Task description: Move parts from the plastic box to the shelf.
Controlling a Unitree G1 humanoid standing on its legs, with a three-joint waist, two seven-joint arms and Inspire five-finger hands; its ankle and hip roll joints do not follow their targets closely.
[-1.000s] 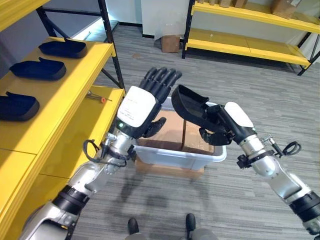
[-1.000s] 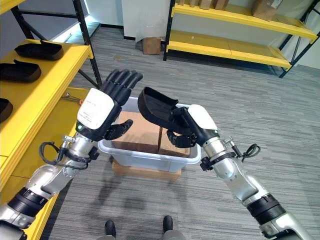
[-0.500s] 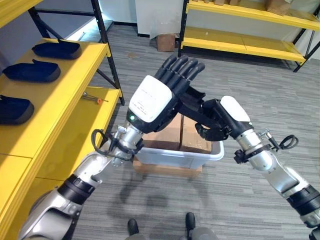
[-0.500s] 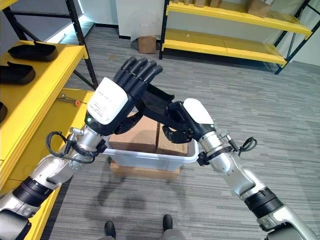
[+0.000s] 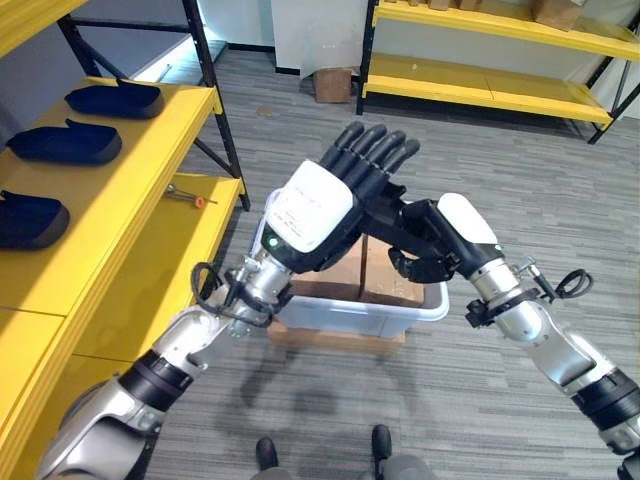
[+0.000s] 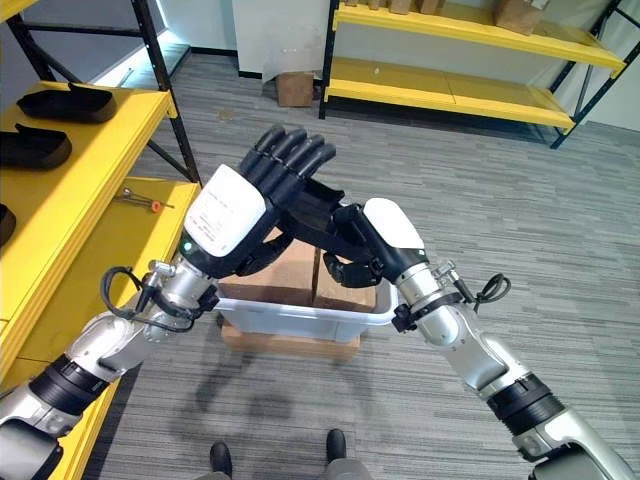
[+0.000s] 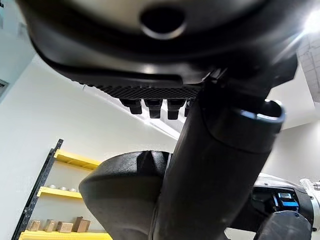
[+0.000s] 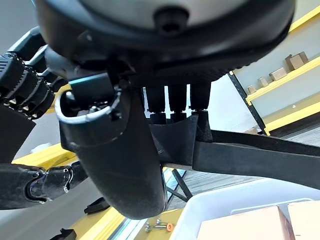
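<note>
Head view, left robot hand (image 5: pixel 318 205) now against part (image 6: pixel 318 215)

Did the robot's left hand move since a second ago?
Yes. The left robot hand rose and swung right, from the white plastic box's left rim to the black curved plastic part.

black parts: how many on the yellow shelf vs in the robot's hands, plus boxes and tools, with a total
black parts on the yellow shelf: 3
black part held over the plastic box, right hand shut on it, left hand open against it: 1
cardboard boxes in the plastic box: 2
screwdriver on the lower shelf: 1
total: 7
</note>
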